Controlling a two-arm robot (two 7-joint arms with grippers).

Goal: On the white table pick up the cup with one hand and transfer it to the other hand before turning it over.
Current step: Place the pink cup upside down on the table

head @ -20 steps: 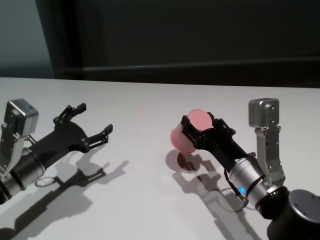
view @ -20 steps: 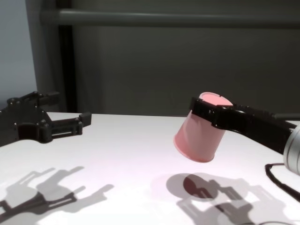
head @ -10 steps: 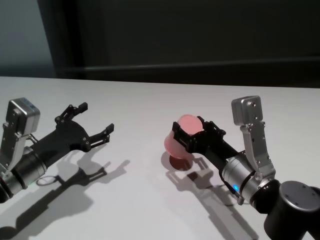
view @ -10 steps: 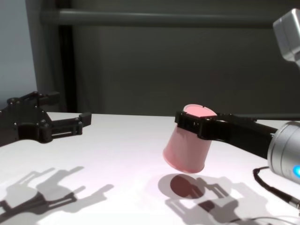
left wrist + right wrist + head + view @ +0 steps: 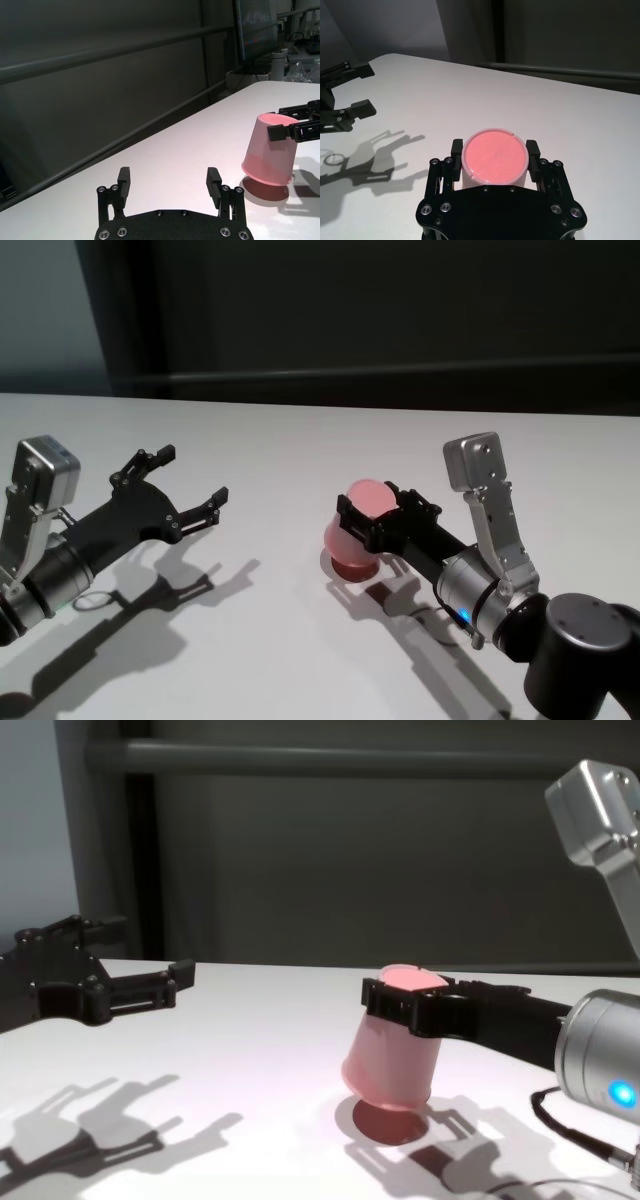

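Note:
The pink cup (image 5: 348,537) is upside down and tilted, flat base (image 5: 495,154) up and wide rim low over the white table (image 5: 300,440). My right gripper (image 5: 373,505) is shut on it near the base, one finger on each side (image 5: 456,147). Its shadow lies right under the rim (image 5: 388,1098); I cannot tell whether the rim touches the table. My left gripper (image 5: 190,477) hovers open and empty well to the left, pointing toward the cup (image 5: 269,151). The left wrist view shows its two fingers (image 5: 124,176) spread wide.
A dark wall with a horizontal rail (image 5: 350,758) runs behind the table's far edge. Bare white tabletop (image 5: 260,1040) lies between the two grippers. A thin cable loop (image 5: 88,600) rests under the left arm.
My right gripper has carried the cup leftward and down, closer to the table, tilting it more upright. The left gripper has not moved.

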